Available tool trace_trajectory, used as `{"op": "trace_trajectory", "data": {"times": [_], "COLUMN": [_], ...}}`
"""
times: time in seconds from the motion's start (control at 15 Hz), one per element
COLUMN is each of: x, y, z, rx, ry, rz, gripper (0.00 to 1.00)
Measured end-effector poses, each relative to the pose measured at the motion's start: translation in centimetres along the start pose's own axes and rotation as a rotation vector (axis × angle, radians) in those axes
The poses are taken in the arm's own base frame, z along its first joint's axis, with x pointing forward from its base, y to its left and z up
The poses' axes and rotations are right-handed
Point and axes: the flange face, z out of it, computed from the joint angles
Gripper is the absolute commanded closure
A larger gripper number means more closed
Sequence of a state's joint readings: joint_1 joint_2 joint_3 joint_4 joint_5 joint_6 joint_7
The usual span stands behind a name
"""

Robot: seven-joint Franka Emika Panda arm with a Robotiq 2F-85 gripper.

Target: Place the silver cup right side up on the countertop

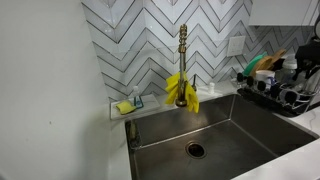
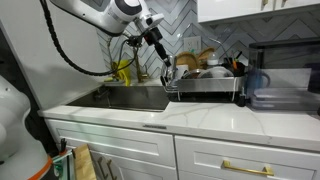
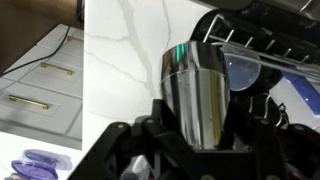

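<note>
Cup position: silver cup sits between the fingers of the gripper, raised above the counter and close to the black wire dish rack. As far as the wrist view shows, it touches neither.
Cup attitude: its long axis runs crosswise to the wrist; I cannot tell which end is the open rim.
Grip: gripper part-way closed, both fingers pressed on the cup's sides, nothing else held.
Arm: in an exterior view the gripper hangs over the end of the dish rack nearest the sink.
Done: cup judged to be picked up and out of the rack.
Left: turn it rim-up if needed, lower it onto bare counter, let go, back away.
Open room: a broad bare stretch of marble lies between the rack and the counter's front edge, above the drawers. That looks ample for a small cup.
Edges: the front edge drops to the cabinets, with the sink rim on one side and rack wires on the other. A set-down midway between rack and front edge looks safest.
Other view: the faucet shows; the cup does not.
</note>
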State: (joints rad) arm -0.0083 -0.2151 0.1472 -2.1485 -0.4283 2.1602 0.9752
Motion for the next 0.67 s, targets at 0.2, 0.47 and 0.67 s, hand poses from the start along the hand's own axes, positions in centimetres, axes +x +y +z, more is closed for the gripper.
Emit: {"op": "trace_trajectory", "data": {"times": [0.2, 0.47, 0.67], "x": [0.8, 2.6, 3.8], "y": [1.2, 4.0, 5.9], "z": [0.1, 0.8, 1.4], "rx": [-0.041, -0.1, -0.116], "ry": [-0.002, -0.005, -0.01], "rz": [0.011, 0.038, 0.059], "gripper": [0.58, 0.58, 0.58]}}
